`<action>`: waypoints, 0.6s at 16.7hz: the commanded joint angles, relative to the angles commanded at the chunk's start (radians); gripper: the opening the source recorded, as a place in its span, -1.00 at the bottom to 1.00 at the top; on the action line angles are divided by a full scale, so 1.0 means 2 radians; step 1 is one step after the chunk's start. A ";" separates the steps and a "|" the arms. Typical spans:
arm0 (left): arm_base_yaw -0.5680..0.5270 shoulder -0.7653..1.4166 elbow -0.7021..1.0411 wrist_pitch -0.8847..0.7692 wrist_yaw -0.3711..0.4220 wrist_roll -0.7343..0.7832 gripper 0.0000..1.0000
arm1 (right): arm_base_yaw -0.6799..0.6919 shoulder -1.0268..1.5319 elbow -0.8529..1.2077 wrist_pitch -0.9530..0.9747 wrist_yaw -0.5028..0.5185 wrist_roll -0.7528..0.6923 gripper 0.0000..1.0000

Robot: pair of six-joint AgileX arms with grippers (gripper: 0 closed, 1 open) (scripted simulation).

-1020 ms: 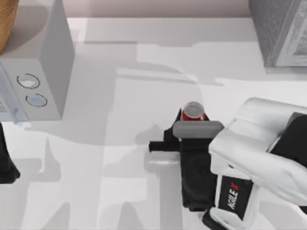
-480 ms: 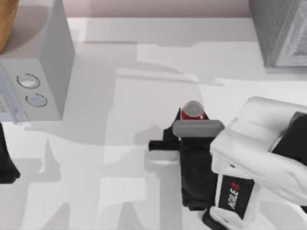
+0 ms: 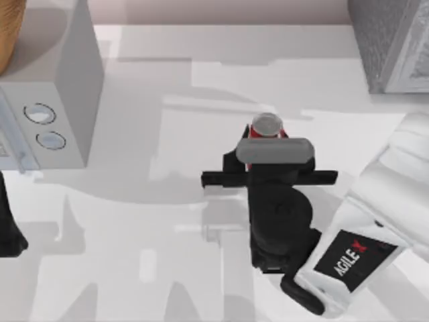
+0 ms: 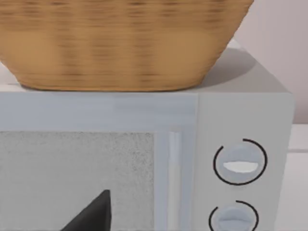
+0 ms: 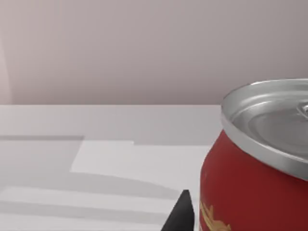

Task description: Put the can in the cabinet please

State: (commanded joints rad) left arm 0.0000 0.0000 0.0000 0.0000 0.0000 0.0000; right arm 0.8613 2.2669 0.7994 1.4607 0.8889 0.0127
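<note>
The right gripper (image 3: 267, 144) is near the middle of the surface (image 3: 167, 268), directly at the can (image 3: 267, 125). I cannot tell if it grips the can. The can stands upright, its silver lid up. The cabinet (image 3: 385, 40) is at the far right corner, well apart from the can. The left arm (image 3: 8, 228) is parked at the left edge, beside the pale box with two dials (image 3: 50, 100), which carries a woven basket (image 4: 120, 43).

Can (image 5: 255, 192): glossy red metal, brushed silver lid. Basket (image 4: 120, 43): woven wicker, rough. Microwave (image 4: 240, 120): smooth pale matt casing. Cabinet (image 3: 375, 40): dark grey speckled, rough-looking. Counter (image 3: 167, 268): smooth white matt.
</note>
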 joint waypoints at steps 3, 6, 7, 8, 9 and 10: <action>0.000 0.000 0.000 0.000 0.000 0.000 1.00 | 0.000 -0.037 -0.002 -0.036 0.000 0.001 -1.00; 0.000 0.000 0.000 0.000 0.000 0.000 1.00 | -0.002 -0.076 -0.004 -0.071 0.002 0.003 -1.00; 0.000 0.000 0.000 0.000 0.000 0.000 1.00 | -0.002 -0.089 -0.004 -0.083 0.002 0.004 -1.00; 0.000 0.000 0.000 0.000 0.000 0.000 1.00 | -0.002 -0.102 -0.005 -0.095 0.001 0.004 -1.00; 0.000 0.000 0.000 0.000 0.000 0.000 1.00 | -0.002 -0.114 -0.006 -0.107 0.001 0.004 -1.00; 0.000 0.000 0.000 0.000 0.000 0.000 1.00 | -0.002 -0.126 -0.007 -0.118 0.001 0.004 -1.00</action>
State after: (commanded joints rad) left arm 0.0000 0.0000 0.0000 0.0000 0.0000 0.0000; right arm 0.8579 2.0156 0.7862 1.2255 0.8907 0.0204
